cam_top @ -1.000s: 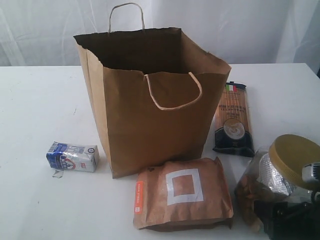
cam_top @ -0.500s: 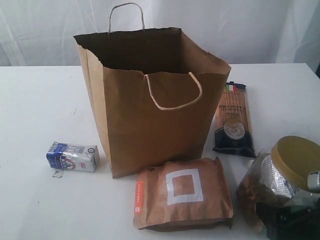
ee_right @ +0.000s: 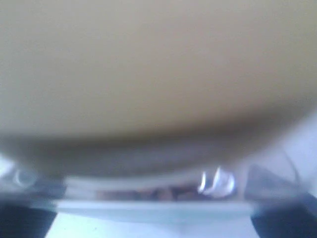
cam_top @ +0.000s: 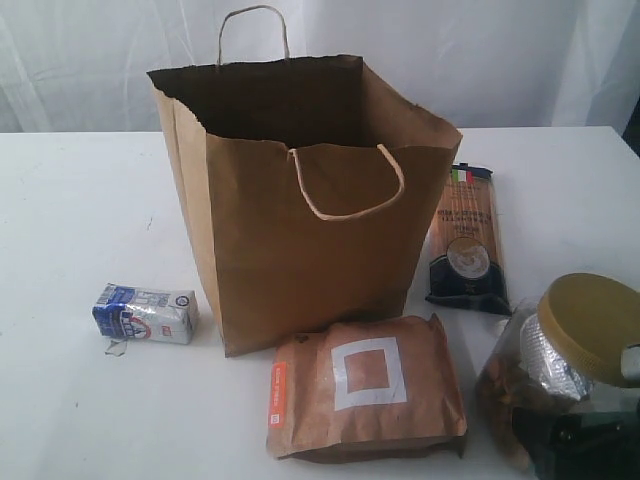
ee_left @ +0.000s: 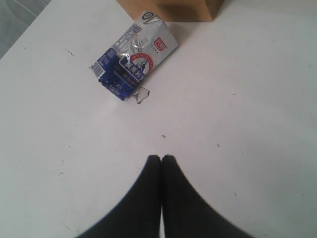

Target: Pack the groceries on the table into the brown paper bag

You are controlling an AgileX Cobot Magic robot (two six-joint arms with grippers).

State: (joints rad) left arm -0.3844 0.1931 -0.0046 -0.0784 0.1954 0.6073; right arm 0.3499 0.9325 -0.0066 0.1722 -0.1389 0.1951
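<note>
Right gripper (ee_right: 156,224) spread wide, dark fingertips (ee_right: 25,225) flanking the gold-lidded clear jar (cam_top: 555,370); cannot tell whether clamped on the glass or just off it. Jar tilted at the lower right of the exterior view, lid close against the wrist camera, probably for a grasp across the body under the lid; no label readable. Left gripper (ee_left: 161,159) pressed shut on nothing over bare table (cam_top: 70,200), likely parked clear of the other arm. Near it, small blue-white carton (ee_left: 133,62) lying flat, print too small to read. Brown paper bag (cam_top: 300,210) upright, mouth open for loading. Just in front, brown pouch with white square (cam_top: 365,385), orange side strip illegible. Right of the bag, long pasta packet (cam_top: 468,240), flat, Italian tricolour at top, wording unreadable.
</note>
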